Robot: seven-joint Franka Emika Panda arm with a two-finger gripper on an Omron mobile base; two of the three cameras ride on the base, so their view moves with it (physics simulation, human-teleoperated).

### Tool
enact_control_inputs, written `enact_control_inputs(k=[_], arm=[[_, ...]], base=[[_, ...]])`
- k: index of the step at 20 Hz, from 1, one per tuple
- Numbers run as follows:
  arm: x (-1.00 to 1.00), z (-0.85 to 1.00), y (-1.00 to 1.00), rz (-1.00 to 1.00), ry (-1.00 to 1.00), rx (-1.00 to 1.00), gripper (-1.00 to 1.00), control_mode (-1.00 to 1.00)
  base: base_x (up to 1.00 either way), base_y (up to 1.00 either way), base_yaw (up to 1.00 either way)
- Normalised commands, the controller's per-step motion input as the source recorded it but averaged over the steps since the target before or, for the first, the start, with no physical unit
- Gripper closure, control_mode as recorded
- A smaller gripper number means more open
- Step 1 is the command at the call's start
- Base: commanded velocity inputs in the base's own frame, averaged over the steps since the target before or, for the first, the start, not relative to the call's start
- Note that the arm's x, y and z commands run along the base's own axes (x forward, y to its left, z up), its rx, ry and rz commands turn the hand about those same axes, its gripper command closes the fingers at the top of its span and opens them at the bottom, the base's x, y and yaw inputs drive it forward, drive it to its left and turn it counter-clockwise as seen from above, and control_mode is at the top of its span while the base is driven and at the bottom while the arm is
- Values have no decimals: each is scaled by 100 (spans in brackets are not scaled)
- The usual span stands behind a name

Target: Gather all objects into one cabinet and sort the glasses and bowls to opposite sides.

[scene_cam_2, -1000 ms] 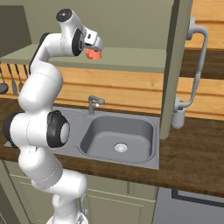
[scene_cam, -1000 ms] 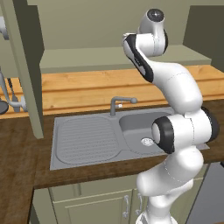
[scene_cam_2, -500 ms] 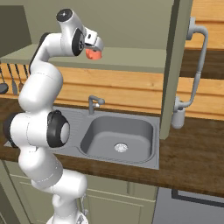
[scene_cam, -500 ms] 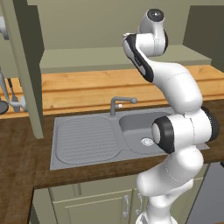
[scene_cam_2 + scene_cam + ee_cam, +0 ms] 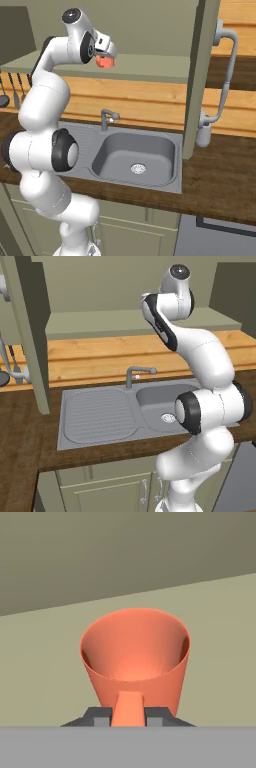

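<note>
A salmon-orange cup (image 5: 135,657) with a side handle sits upright just ahead of the gripper (image 5: 128,714), its open mouth tilted toward the hand camera and its handle running back between the closed fingers. It widens from base to rim and looks empty. The cup is held by its handle at the level of the pale green shelf (image 5: 150,67) of the olive-green wall cabinet (image 5: 200,80), whose doors stand open.

Pale green shelf (image 5: 100,323) inside the wall cabinet, with a salmon-orange cup (image 5: 134,662) at its level; contact indeterminate. Below, dark wooden counter (image 5: 225,185) carrying a grey sink (image 5: 135,157) and tap (image 5: 137,375).
</note>
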Motion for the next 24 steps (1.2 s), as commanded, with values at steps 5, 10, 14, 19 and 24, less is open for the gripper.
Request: enact_control_inputs(k=[5, 10, 14, 19, 24], arm=[[-88, 0, 0, 1, -9, 2, 100, -100], [-100, 2, -7, 3, -12, 3, 100, -100], [-100, 37, -12, 13, -15, 1, 100, -100], [-71, 14, 0, 9, -7, 0, 100, -100], [-85, 0, 0, 11, 0, -1, 100, -100]], base=[[0, 0, 0], [0, 0, 0], [0, 0, 0], [0, 0, 0], [0, 0, 0]])
